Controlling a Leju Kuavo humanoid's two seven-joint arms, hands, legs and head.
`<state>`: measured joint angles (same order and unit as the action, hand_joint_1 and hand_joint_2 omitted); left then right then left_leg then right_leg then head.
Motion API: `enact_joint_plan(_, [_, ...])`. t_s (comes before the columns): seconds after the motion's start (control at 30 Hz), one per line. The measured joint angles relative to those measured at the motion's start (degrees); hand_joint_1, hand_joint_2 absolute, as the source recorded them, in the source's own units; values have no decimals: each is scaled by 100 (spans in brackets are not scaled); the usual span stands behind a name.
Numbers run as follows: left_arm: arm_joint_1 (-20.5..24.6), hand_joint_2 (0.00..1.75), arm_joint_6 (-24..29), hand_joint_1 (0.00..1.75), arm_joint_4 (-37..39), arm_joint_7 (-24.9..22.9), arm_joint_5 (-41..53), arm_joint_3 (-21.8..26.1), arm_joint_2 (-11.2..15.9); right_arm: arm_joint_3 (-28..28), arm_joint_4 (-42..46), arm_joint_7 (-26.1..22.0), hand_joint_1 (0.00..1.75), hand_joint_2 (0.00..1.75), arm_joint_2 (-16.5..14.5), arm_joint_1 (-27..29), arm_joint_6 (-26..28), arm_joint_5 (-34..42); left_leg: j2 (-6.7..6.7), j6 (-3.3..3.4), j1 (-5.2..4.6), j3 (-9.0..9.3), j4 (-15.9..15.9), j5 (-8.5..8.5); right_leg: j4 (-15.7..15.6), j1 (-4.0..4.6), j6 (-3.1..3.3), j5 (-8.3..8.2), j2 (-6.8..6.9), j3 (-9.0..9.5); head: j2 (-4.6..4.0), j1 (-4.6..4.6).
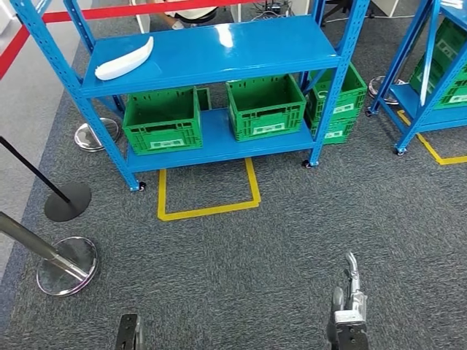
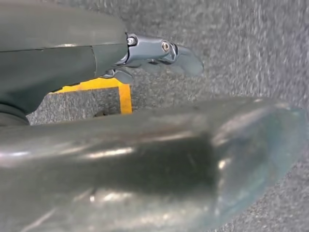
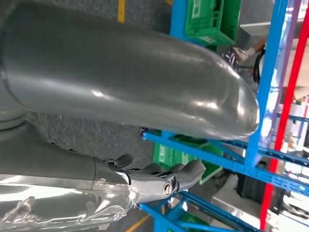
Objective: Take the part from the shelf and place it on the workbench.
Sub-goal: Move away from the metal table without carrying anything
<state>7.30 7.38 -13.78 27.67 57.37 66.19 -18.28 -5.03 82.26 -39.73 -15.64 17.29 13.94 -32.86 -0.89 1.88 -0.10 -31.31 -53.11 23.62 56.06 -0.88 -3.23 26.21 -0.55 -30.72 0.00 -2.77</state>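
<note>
Not started yet by the look of it. White curved part (image 1: 124, 60) lying flat on the top deck of the blue shelf (image 1: 242, 51), over toward its left end, near the front edge. Right hand (image 1: 348, 306) hanging low over the carpet, fingers stretched out straight, gripping nothing. Left hand (image 1: 130, 332) barely poking into the head view, also holding nothing, fingers out straight in the wrist view.

Possible trouble: smooth, slim, tapered shape, so probably slippery, easy to nudge off the edge or pinch badly. Stanchion bases (image 1: 67, 265) on the left, right next to the approach path, could snag a foot. Green crates (image 1: 163, 120) below, fine.
</note>
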Motion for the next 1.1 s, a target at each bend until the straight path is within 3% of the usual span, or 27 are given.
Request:
enact_joint_plan(0.07, [2,0,-8,0,-4,9,0,-1,-10,-205,-128,-3,0,0,-5,-55,-109,-90,-8,37,51,314,477,-118,101,36,-11,59,0,-23,0,-18])
enact_joint_plan(0.13, [0,0,-24,0,-5,11,8,-2,-15,-597,-486,-10,0,0,8,-201,-117,-249,-3,-33,127,491,650,-150,692,10,-69,294,0,-345,0,25])
enact_joint_plan(0.2, [-8,0,-37,0,-4,10,19,-5,-20,-1076,-979,7,0,0,31,-389,-16,-391,-4,-167,192,531,592,-66,1206,-66,-179,426,8,-679,0,50])
enact_joint_plan(0.23, [-15,0,-40,0,-4,10,24,-5,-23,-1294,-1220,31,0,0,46,-485,39,-432,-11,-236,234,546,532,-5,1205,-110,-243,343,13,-721,0,55])
enact_joint_plan(0.27, [-20,0,-41,0,-4,10,25,-6,-25,-1482,-1447,48,0,0,64,-583,82,-449,-18,-310,289,562,447,71,982,-160,-318,155,22,-644,0,56])
enact_joint_plan(0.33, [-26,0,-40,0,-8,11,26,-6,-17,-1791,-1903,48,0,0,104,-779,133,-407,-31,-478,402,574,218,277,415,-226,-492,-123,11,-367,-1,78])
enact_joint_plan(0.37, [-29,0,-42,0,-12,11,30,-7,-10,-1925,-2125,23,0,0,120,-866,148,-347,-37,-558,433,559,93,386,271,-240,-491,-132,-10,-265,0,125])
enact_joint_plan(0.4, [-31,0,-41,0,-16,11,31,-10,-2,-2050,-2344,5,0,0,130,-931,152,-263,-42,-622,442,546,6,475,277,-237,-435,-51,-35,-235,0,136])
enact_joint_plan(0.47, [-40,0,-39,0,-21,10,27,-16,8,-2222,-2682,-13,0,0,140,-1002,146,-74,-47,-699,429,535,-70,569,396,-230,-205,101,-59,-228,1,99])
enact_joint_plan(0.5, [-40,0,-37,0,-22,10,22,-21,8,-2264,-2802,-15,0,0,143,-1015,148,21,-34,-716,422,541,-93,590,429,-223,-128,157,-58,-213,1,26])
enact_joint_plan(0.57, [-29,0,-39,0,-26,8,25,-33,9,-2282,-2952,-26,0,0,147,-1046,199,200,27,-702,394,369,-433,687,427,-196,-30,265,-41,-109,1,-57])
enact_joint_plan(0.6, [-24,0,-41,0,-27,7,30,-40,9,-2268,-2996,-30,0,0,149,-1056,247,291,61,-670,364,130,-819,788,386,-180,5,311,-26,-32,1,-90])
enact_joint_plan(0.67, [-47,0,-45,0,-27,1,37,-46,16,-2178,-3059,-33,0,0,151,-1069,343,428,87,-580,284,-550,-1750,982,285,-137,39,378,-6,157,1,-119])
enact_joint_plan(0.7, [-71,0,-47,0,-28,-5,37,-45,20,-2107,-3075,-33,0,0,152,-1068,377,461,86,-518,236,-851,-2064,963,229,-111,47,412,-7,272,1,-131])
enact_joint_plan(0.73, [-92,0,-49,0,-28,-15,33,-44,25,-2030,-3083,-33,0,0,154,-1067,396,467,85,-439,184,-1047,-2156,808,173,-84,55,456,-7,405,1,-141])
enact_joint_plan(0.77, [-105,0,-50,0,-28,-26,28,-43,28,-1953,-3086,-34,0,0,154,-1068,404,457,86,-340,122,-1133,-2011,516,111,-53,67,516,-4,557,1,-147])
enact_joint_plan(0.83, [-116,0,-57,0,-29,-42,-7,-42,37,-1782,-3089,-37,0,0,155,-1072,412,399,153,-93,-39,-1095,-1280,-278,-20,14,94,672,28,865,1,-153])
enact_joint_plan(0.87, [-120,0,-74,0,-29,-47,-42,-38,45,-1684,-3094,-39,0,0,155,-1085,423,350,217,12,-110,-1032,-931,-543,-69,62,101,768,40,983,0,-145])
enact_joint_plan(0.9, [-117,0,-107,0,-30,-48,-94,-31,56,-1571,-3101,-40,0,0,156,-1107,447,292,265,62,-153,-968,-681,-635,-105,104,98,854,68,1068,0,-135])
enact_joint_plan(0.93, [-112,0,-159,0,-32,-45,-154,-15,73,-1444,-3111,-41,0,0,157,-1149,490,232,283,58,-172,-928,-568,-594,-140,138,94,938,104,1119,1,-114])
enact_joint_plan(1.03, [-80,0,-367,0,-43,-35,-316,58,149,-930,-3199,-51,0,0,162,-1450,696,66,118,-43,-124,-834,-513,-324,-247,162,77,1106,215,1286,1,-55])
enact_joint_plan(1.07, [-76,0,-422,0,-46,-45,-347,79,183,-748,-3246,-56,0,0,162,-1572,764,13,73,-33,-110,-798,-499,-288,-180,160,64,1166,208,1286,1,-36])
enact_joint_plan(1.1, [-72,0,-466,0,-48,-77,-367,102,233,-543,-3303,-60,0,0,163,-1699,820,-56,26,-15,-95,-756,-486,-253,100,155,51,1302,180,1150,1,-20])
